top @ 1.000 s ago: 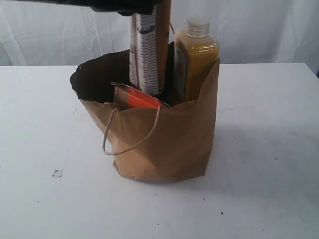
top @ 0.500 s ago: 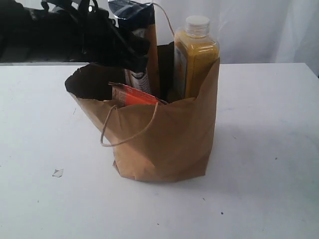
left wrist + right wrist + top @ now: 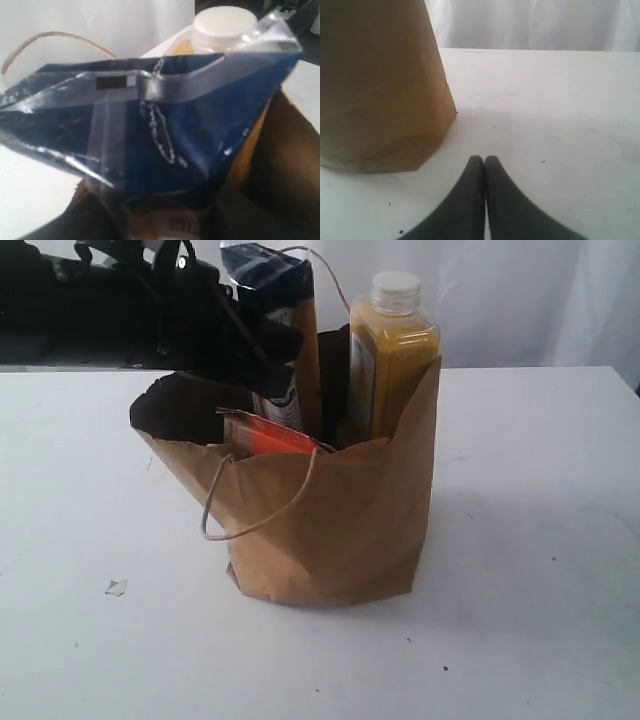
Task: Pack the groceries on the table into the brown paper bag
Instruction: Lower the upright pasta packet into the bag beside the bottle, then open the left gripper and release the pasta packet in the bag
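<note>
One crinkly kraft bag (image 3: 330, 530) on the white table (image 3: 530, 540), 2 twisted loop handles (image 3: 255, 525), ragged rim. 3 groceries stick out of it: glossy navy-cream packet (image 3: 275, 275), yellow-grain bottle (image 3: 392, 360) (white cap), flat brown pouch (image 3: 270, 437) w/ orange label. Packet stands upright – long axis vertical, crimped navy end up – just beside the bottle. My left gripper (image 3: 268, 355) clamps the packet's side; my right gripper (image 3: 484, 161) is pinched together, low over the table nr the bag
</note>
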Robot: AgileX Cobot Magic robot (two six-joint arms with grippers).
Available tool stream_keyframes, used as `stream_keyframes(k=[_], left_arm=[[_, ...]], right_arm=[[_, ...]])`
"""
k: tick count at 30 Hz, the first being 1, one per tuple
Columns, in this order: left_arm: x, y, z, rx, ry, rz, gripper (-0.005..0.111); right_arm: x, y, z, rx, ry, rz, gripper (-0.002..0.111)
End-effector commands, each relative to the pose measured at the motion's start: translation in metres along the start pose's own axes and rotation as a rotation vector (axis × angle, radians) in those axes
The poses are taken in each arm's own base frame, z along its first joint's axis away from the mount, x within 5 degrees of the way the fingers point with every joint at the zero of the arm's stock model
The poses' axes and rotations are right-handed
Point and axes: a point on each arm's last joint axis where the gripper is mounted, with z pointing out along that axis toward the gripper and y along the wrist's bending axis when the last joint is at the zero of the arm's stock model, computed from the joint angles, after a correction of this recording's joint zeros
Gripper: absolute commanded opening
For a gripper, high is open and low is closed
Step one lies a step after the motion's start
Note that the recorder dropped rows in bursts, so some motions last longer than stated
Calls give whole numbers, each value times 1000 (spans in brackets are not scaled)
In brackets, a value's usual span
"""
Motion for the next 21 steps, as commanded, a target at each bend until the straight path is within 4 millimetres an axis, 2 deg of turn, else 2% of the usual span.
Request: stream_keyframes(k=[1,6,9,21], left_arm=[[-9,-7,-11,68,-5,-3,17],[-16,-8,-20,63,-35,-8,41],[-17,-8,-22,62,-42,-7,50],[-17,-8,-23,63,-42,-7,52]], right_arm=[[1,0,0,4,-6,6,0],[1,0,0,4,-6,6,0],[1,0,0,4,-6,6,0],[1,0,0,4,-6,6,0]])
